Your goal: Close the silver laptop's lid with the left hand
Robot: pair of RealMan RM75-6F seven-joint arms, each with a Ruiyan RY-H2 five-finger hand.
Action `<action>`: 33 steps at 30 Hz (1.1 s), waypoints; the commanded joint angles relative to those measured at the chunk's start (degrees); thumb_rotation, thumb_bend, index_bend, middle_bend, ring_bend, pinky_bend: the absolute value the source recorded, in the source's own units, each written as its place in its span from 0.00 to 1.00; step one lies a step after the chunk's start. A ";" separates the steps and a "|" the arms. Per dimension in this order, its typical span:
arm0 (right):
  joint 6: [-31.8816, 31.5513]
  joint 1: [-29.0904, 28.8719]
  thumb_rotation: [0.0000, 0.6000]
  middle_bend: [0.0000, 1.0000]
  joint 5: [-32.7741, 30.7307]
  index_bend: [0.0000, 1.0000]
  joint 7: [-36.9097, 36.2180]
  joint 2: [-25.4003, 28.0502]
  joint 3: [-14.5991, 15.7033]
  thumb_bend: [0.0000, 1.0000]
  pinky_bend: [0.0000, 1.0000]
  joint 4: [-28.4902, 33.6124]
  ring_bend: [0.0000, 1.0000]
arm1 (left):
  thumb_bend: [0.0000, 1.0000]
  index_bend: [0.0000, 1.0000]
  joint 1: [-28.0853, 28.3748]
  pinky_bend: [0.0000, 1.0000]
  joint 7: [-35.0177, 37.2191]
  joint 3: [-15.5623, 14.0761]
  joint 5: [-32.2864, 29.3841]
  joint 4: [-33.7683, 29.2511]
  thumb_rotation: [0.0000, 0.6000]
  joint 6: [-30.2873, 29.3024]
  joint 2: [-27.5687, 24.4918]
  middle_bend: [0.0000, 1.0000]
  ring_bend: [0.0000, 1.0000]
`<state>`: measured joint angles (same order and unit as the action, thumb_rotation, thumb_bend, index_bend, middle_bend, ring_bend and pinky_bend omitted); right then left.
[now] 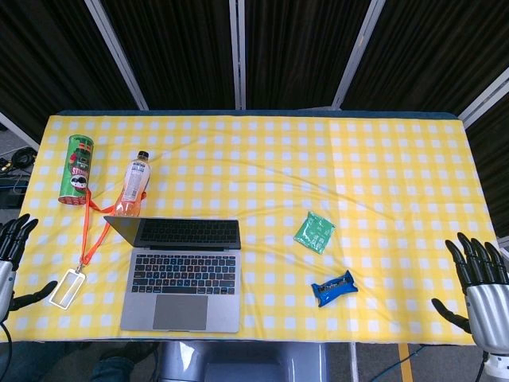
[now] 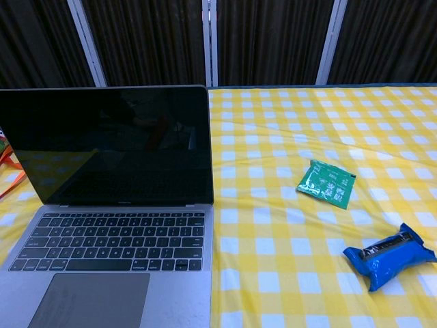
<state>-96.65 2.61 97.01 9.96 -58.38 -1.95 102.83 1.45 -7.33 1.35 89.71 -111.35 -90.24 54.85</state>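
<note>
Hidden or cut off: the left hand (image 1: 14,255) shows only in part at the left edge of the head view, its arm out of frame; the right hand (image 1: 481,290) is cut by the bottom right corner. Neither hand shows in the chest view. There the open lid blocks everything beyond the laptop, and only a sliver of orange strap shows at the left edge.
Hard to make out: the printing on the two packets is too small to read.
Left hand: dark fingers spread apart and pointing toward the far side, thumb out to the side, holding nothing, off the left edge of the table, well apart from the laptop.
Right hand: silver back, dark fingers spread and pointing far, thumb out, holding nothing, over the near right corner of the table.
Task object: silver laptop with black keys (image 1: 183,274) (image 2: 109,266) lies on the near left of the yellow-and-white checked tablecloth (image 1: 382,159) (image 2: 287,137); its lid (image 1: 175,232) (image 2: 106,143) stands open, screen dark.
Far left: green cylindrical snack can (image 1: 76,169) lying down, beside a plastic bottle of orange drink (image 1: 134,185).
Left of laptop: orange lanyard with a clear badge holder (image 1: 67,286).
Right of laptop: small green foil packet (image 1: 315,232) (image 2: 326,183); nearer, a blue snack wrapper (image 1: 332,288) (image 2: 388,256).
</note>
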 commanded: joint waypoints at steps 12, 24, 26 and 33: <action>1.00 -0.10 1.00 0.00 -0.31 0.00 -1.06 0.63 0.17 0.00 0.00 0.86 0.00 | 0.25 0.00 5.40 0.00 -1.75 2.38 -3.06 -3.14 1.00 7.95 -0.87 0.00 0.00; 1.58 -0.28 1.00 0.00 -1.04 0.00 -1.64 0.59 -0.01 0.00 0.00 0.46 0.00 | 1.00 0.00 21.69 0.00 -3.23 10.12 -14.51 -7.16 1.00 28.64 -3.10 0.00 0.00; 1.51 -0.34 1.00 0.00 -1.02 0.00 -1.93 0.56 -0.12 0.00 0.00 0.32 0.00 | 1.00 0.00 25.32 0.00 -3.13 11.21 -17.50 -6.30 1.00 33.59 -2.68 0.00 0.00; 1.76 -0.51 1.00 0.00 -1.19 0.00 -2.18 0.46 -0.22 0.00 0.00 0.05 0.00 | 1.00 0.08 31.57 0.06 -0.76 12.40 -25.22 -4.30 1.00 42.78 -2.13 0.01 0.05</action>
<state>-94.89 2.11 95.83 7.77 -57.92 -2.17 102.89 31.37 -9.00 13.11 66.27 -116.38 -49.33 52.54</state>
